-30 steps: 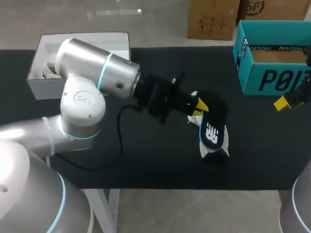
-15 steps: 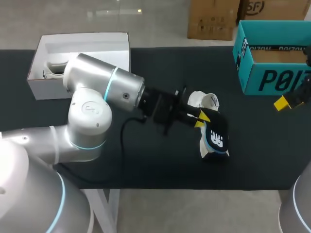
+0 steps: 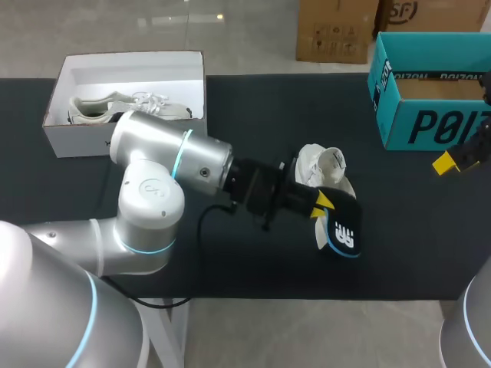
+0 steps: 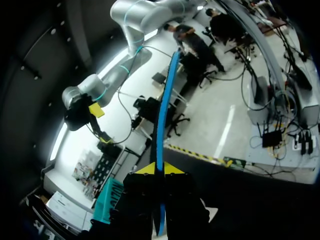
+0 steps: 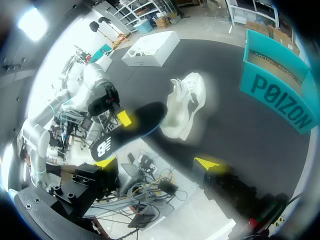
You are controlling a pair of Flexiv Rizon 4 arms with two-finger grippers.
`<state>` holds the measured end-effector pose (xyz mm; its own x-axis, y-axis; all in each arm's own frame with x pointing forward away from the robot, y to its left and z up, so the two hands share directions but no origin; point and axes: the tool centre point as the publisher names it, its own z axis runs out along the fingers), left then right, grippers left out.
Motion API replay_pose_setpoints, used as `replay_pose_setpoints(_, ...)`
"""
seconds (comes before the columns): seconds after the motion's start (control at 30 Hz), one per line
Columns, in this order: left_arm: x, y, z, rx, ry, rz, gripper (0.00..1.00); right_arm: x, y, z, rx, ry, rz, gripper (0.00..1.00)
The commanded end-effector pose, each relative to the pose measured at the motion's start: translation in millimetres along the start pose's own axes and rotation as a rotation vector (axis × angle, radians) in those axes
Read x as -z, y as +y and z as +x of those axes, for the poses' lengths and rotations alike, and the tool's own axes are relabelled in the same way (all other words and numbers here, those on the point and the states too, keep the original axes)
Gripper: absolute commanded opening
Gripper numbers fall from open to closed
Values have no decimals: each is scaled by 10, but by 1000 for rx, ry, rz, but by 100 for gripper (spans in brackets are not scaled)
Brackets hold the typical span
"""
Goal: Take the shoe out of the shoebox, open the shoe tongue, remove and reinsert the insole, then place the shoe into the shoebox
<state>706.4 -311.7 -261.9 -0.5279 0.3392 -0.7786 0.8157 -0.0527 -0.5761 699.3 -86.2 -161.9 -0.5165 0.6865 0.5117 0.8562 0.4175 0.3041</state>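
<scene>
So, insole (image 3: 341,222) pinched in the left gripper (image 3: 320,201), clear of the shoe (image 3: 321,162)
Its jaws squeeze one side edge near the middle and the ends stick out to both sides. The shoe lies just beside them, probably kept handy for reinsertion. The right gripper (image 5: 157,164) sits well apart, jaws spread and empty.

The black table (image 3: 253,115) carries a white box (image 3: 77,139) far left, a teal box (image 3: 430,126) far right, and a shoe (image 3: 321,162) mid-table.

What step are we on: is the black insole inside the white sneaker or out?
Out. The left gripper is shut on the black insole, holding it outside the white sneaker on the table.
</scene>
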Motion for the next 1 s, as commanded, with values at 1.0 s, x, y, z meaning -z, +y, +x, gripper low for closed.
replay_pose_setpoints(1.0,-126,556,121,76,-12,-59,0,-5,-7,-5,-1,-2,1,100)
